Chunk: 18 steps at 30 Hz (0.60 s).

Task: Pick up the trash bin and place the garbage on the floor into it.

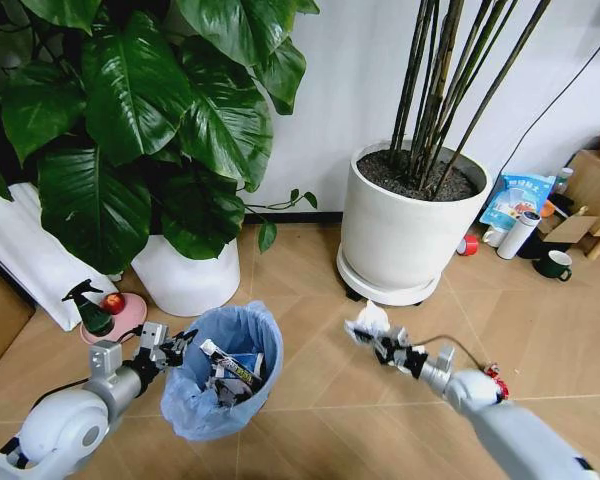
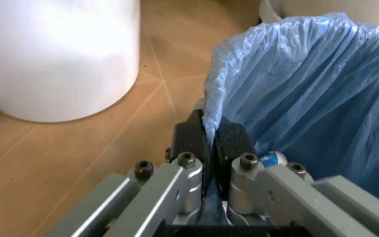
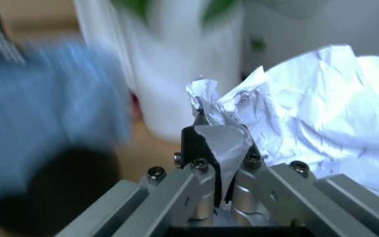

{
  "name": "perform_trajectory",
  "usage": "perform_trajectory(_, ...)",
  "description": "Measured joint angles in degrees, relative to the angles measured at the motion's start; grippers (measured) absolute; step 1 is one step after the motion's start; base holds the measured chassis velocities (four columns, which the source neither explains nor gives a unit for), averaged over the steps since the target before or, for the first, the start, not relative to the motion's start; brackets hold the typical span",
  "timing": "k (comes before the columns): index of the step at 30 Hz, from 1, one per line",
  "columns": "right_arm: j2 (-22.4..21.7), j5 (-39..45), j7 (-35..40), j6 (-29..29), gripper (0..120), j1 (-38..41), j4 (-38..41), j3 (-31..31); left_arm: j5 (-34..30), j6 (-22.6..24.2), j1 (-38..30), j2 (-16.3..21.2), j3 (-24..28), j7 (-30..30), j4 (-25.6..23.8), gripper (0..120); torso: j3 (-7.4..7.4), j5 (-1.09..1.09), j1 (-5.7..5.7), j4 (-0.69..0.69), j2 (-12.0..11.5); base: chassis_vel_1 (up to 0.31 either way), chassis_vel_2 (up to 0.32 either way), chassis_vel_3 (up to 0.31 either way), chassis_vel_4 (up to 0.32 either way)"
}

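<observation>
Surroundings: large white pot (image 1: 400,235) with bare stalks at back right, smaller white pot (image 1: 188,275) with a big leafy plant at back left, both on the tiled floor (image 1: 310,420).
Left clutter: dark spray bottle (image 1: 90,308) and red apple (image 1: 113,302) on a pink plate (image 1: 130,318), just beside the left arm.
Right clutter: blue-white bag (image 1: 515,200), white cylinder (image 1: 519,235), dark green mug (image 1: 554,265), red-white item (image 1: 467,245) near the wall, well apart from both arms.
Trash bin (image 1: 223,372): held up off the floor in front of the small pot, blue bag liner, already has box scraps inside.
Left pincer (image 1: 170,348): pressed together on the liner's rim on the bin's left side.
Right pincer (image 1: 365,331): pinching a crumpled white paper wad (image 1: 372,318), held above the floor, to the right of the bin and apart from it, in front of the large pot.
</observation>
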Motion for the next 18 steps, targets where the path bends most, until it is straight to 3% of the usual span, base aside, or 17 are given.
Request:
perform_trajectory(7, -0.38, 9.49, 0.55, -1.25, 0, 12.68, 6.80, -13.06, -0.44, 0.00, -4.68, -1.22, 3.44, -0.22, 2.01, 0, 0.01, -0.02, 0.00, 0.03, 0.00, 0.000, 0.000, 0.000, 0.000)
perform_trajectory(18, 4.85, 13.33, -0.30, -1.20, 0, 23.16, 5.66, -27.95, -2.04, 0.35, -9.62, -1.41, 5.82, -0.75, 3.71, 0, 0.01, -0.01, 0.00, -0.02, 0.00, 0.000, 0.000, 0.000, 0.000)
